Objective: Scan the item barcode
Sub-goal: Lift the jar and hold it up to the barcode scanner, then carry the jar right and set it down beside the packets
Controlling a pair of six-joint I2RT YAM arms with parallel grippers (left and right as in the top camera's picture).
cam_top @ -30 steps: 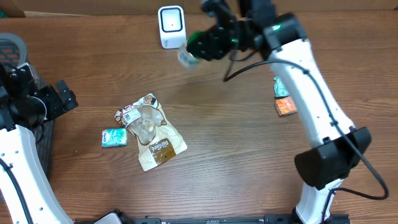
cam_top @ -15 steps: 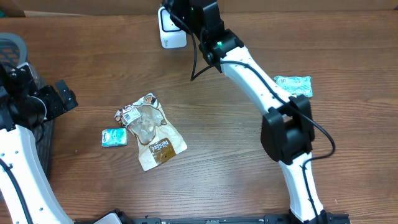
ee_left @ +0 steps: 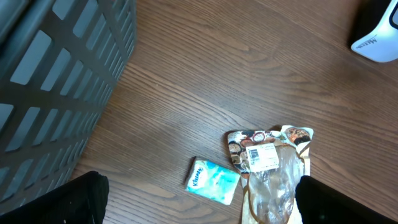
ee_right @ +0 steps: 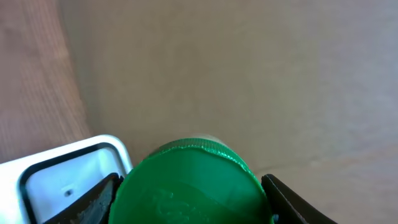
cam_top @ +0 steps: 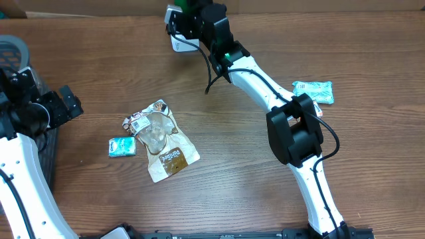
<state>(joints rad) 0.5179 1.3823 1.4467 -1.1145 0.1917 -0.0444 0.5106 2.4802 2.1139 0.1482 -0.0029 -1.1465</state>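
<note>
Overhead, the right arm stretches long across the table point(cam_top: 252, 153), its elbow bent right of the middle and its forearm angled up toward the far left. The right gripper point(cam_top: 191, 16) sits at the table's far edge, right over the white scanner point(cam_top: 179, 42). Its fingers point(ee_right: 94, 199) are clamped on the green-capped item point(ee_right: 193, 183), one on each side of the cap. The wrist view shows the scanner's window just left of the cap. The left arm is folded back at the left edge, beside the grey basket point(ee_left: 56, 74). The left gripper point(cam_top: 70, 101) hangs with its jaws spread wide and nothing between them. A pouch point(cam_top: 159, 139) and a tissue pack point(cam_top: 122, 146) lie mid-table.
</note>
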